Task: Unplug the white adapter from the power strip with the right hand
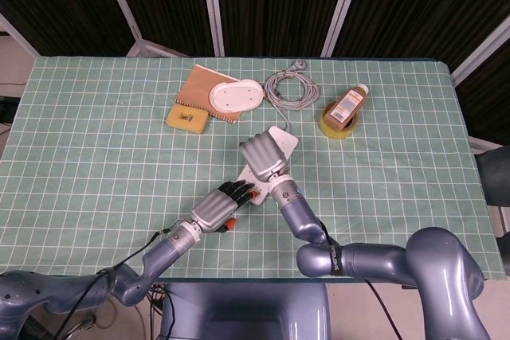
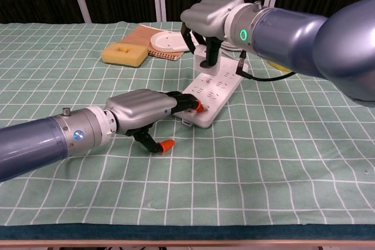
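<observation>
The white power strip (image 2: pixel 215 90) lies at an angle in the middle of the table, partly hidden under my right hand in the head view (image 1: pixel 284 140). My right hand (image 2: pixel 212 18) hovers over the strip's far half and grips the white adapter (image 2: pixel 203 58) from above. The adapter's underside sits at or just above the strip's face. My left hand (image 2: pixel 143 109) lies flat, and its orange-tipped fingers (image 2: pixel 197 106) press on the strip's near end. In the head view, my right hand (image 1: pixel 261 155) covers the adapter and my left hand (image 1: pixel 217 206) lies below it.
At the back stand a brown notebook (image 1: pixel 204 88) with a white oval object (image 1: pixel 236 96) on it, a yellow sponge (image 1: pixel 187 118), a coiled grey cable (image 1: pixel 291 87), and a brown bottle (image 1: pixel 349 103) on a tape roll (image 1: pixel 339 126). A dark cord (image 2: pixel 258 75) hangs from my right wrist.
</observation>
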### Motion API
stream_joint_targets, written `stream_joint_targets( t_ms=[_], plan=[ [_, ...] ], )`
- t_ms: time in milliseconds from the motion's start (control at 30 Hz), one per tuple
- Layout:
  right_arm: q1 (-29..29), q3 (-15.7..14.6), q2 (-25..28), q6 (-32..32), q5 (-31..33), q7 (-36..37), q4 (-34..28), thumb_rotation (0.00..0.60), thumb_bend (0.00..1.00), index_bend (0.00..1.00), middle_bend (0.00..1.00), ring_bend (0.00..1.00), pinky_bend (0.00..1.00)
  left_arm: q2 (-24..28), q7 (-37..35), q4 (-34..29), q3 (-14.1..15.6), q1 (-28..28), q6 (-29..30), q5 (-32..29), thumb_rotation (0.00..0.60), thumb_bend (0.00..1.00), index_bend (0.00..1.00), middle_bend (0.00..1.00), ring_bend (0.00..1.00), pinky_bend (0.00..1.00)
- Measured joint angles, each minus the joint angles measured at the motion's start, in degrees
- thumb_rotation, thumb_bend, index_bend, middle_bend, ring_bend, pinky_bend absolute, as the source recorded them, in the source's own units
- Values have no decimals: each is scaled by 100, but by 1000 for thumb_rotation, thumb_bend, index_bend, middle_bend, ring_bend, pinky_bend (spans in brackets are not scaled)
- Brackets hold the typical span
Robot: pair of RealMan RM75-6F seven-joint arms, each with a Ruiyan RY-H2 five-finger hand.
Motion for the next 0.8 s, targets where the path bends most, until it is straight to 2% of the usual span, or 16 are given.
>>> stream_joint_targets(
  t_ms=[400,633,800],
  plan=[
    [-65,93,627,582,57,-316,-935,600,761,787,544,521,569,164,103,-293,-139,65,275,-79,600,399,121,74,29,150],
    [-307,67,1097,1028,-78,-292,-1584,600,761,787,544,521,569,462,13,-651,-445,140,781,-12,600,391,121,73,29,147],
    [-611,-38,1435,1364,-246,-185,-2062,600,761,787,544,521,572,903,-49,-1095,-647,267,1173,39,600,381,121,73,28,146]
  ],
)
